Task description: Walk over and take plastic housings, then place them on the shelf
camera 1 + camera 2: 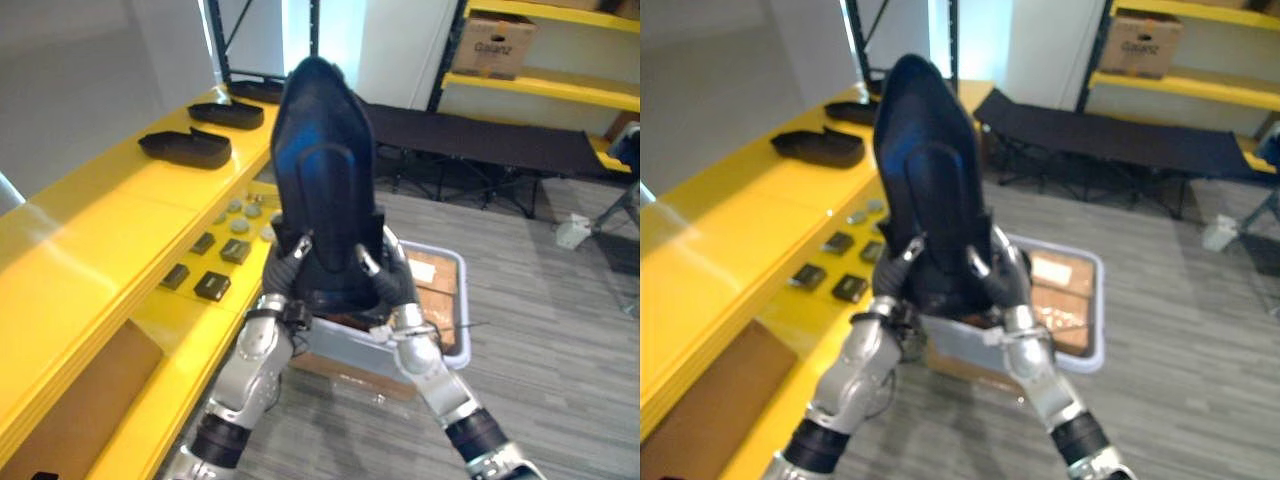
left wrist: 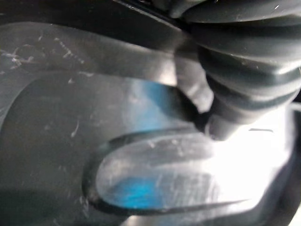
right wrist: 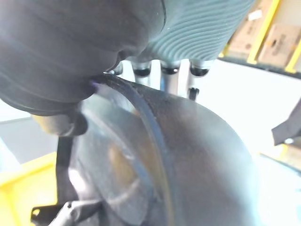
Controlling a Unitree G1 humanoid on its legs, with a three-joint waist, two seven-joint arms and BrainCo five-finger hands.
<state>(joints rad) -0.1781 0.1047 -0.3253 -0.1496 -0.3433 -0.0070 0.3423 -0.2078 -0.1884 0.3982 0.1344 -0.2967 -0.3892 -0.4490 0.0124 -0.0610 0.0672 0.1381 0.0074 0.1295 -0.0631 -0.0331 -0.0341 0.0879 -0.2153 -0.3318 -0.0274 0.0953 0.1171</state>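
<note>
1. Right wrist view: the fingers (image 3: 170,71) of the right hand (image 1: 392,285) hook over the rim of the black plastic housing (image 1: 325,150), opening on its edge.
2. The left hand (image 1: 285,268) grips the opposite edge, with its thumb laid on the front face. Together they hold the housing upright, tip up.
3. Left of the held housing runs a yellow shelf (image 1: 100,230). Other housings (image 1: 187,147) lie flat on its top, well apart from the held one.
4. Small parts (image 1: 212,286), dark and grey, sit on a lower level of the shelf, near the housing's base.
5. Just behind the housing, a pale bin (image 1: 463,310) stands on the grey plank floor (image 1: 560,330).
6. Farther behind it are a black folding cot (image 1: 480,140) and a cardboard box (image 1: 492,42) on a second yellow rack (image 1: 560,88).
</note>
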